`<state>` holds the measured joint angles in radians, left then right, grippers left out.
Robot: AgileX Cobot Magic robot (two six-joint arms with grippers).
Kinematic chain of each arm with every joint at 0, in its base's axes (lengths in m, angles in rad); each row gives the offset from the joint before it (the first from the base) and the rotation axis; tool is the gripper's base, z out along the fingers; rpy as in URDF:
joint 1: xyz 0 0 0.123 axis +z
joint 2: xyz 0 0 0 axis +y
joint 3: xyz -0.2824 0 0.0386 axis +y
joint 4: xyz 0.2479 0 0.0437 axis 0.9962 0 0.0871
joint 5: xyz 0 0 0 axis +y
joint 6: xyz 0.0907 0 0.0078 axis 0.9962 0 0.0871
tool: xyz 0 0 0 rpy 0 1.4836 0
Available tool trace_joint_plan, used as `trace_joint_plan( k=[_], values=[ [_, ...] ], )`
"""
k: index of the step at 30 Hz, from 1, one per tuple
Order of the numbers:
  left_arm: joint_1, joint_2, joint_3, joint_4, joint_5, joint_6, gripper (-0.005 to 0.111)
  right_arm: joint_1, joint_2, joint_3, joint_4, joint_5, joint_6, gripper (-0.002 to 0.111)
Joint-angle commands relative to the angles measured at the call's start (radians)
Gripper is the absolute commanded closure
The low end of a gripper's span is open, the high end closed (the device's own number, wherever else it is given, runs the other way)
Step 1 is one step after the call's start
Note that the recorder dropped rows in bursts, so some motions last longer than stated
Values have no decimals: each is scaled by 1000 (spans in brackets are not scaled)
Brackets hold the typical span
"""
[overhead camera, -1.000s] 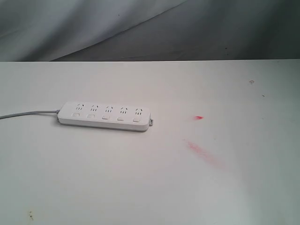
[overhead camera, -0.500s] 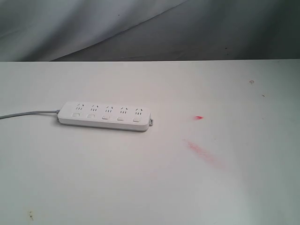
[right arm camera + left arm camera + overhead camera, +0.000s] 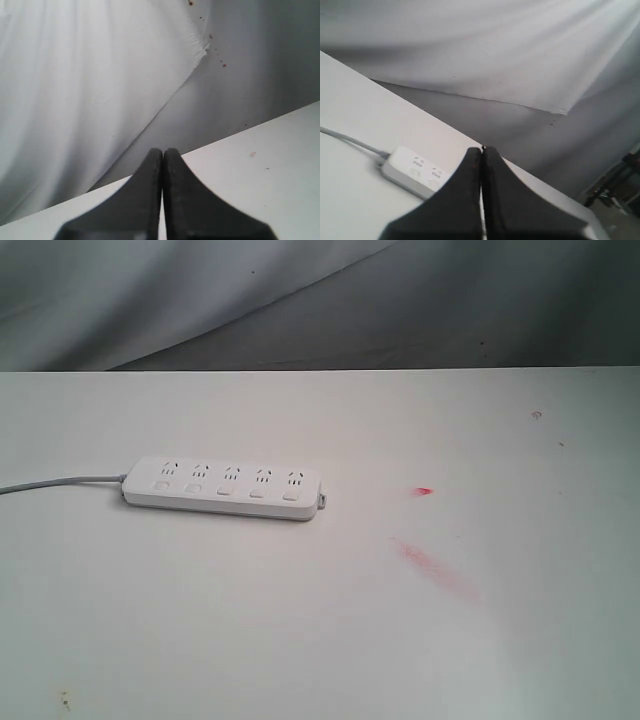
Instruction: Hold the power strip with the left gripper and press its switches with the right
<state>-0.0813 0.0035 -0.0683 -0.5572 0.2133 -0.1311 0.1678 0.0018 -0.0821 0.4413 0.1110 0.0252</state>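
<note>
Two black grippers are shown only in the wrist views. In the exterior view a white counter [image 3: 300, 640] is backed by grey cloth [image 3: 300, 300]. The power strip [image 3: 222, 489] is laid flat on the counter, towards the left edge and about midway between the far and near edges, with its length running roughly along the far edge.

The left gripper [image 3: 481, 150] is held closed, finger against finger, with nothing gripped. In its wrist view the strip is seen beyond the fingertips and off to one side, apart from them. Only two socket groups are visible there, the remainder being hidden behind a finger.

The right gripper [image 3: 162, 150] is likewise pressed closed and empty. Only counter and cloth are shown past it, so the strip's place relative to it cannot be told.

A grey cord [image 3: 60, 483] is led from the strip's left end towards the counter's left edge, where it is cut off by the frame. Five switches [image 3: 224, 491] are set in a row along the strip's near side, one below each socket group; whether any is pressed in cannot be made out. A small tab [image 3: 322, 502] is seen at the strip's right end. A red smear [image 3: 435, 568] and a smaller red spot [image 3: 423, 491] are marked on the counter to the right of the strip, apart from it.
</note>
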Motion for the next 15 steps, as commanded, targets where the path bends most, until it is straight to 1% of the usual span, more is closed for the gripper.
trace_joint_plan(
  k=[1,4,7,10,13,15],
  values=[
    [-5,47,-104,-137,128,34,107,-5,54,-144,14,185,-15,108],
    [-5,149,-182,-144,191,119,107,20,158,-231,107,273,-148,108],
    [-12,283,-261,-142,225,310,107,55,286,-311,292,368,-390,108],
    [-56,440,-338,-140,253,414,107,74,442,-373,449,453,-583,108],
    [-80,599,-401,-140,268,491,107,92,591,-411,540,473,-691,108],
    [-80,691,-441,-144,275,529,107,113,675,-433,579,462,-729,108]
  ],
)
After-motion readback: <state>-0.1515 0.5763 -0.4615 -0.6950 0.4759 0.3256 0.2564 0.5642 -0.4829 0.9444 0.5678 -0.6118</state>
